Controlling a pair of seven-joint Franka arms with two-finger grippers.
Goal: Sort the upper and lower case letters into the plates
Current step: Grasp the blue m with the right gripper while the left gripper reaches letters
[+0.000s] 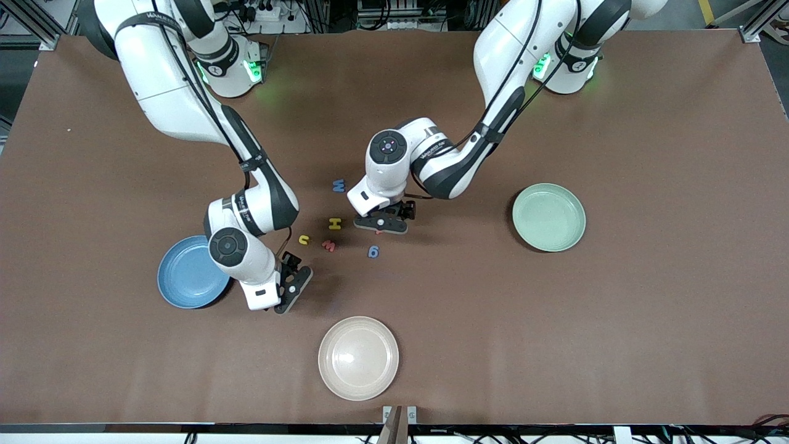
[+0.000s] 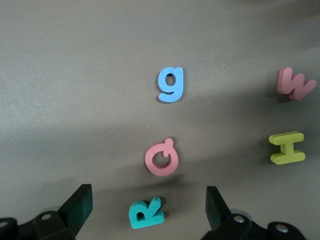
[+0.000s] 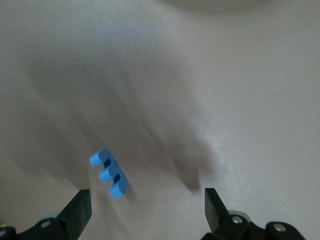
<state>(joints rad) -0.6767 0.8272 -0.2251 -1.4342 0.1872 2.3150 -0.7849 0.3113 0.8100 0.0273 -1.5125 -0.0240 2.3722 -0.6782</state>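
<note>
While the left gripper [image 2: 145, 207] hangs low over the letter cluster with fingers [image 2: 80, 202] spread wide and empty, a teal R [image 2: 146, 213] lies between them on the counter [image 1: 647, 308]. Centring on it before closing should avoid the pink Q [image 2: 162, 157] just beside. The right gripper [image 3: 145, 207], equally wide and empty, straddles a blue letter [image 3: 109, 173] near the blue plate [image 1: 185, 274]; the mint plate [image 1: 548, 217] sits toward the left arm's end.

You are looking at a robotics lab: a brown-covered table [image 1: 647, 308] framed by aluminium rails [image 1: 761, 21], with cables and power strips [image 1: 262, 12] along its edge.
</note>
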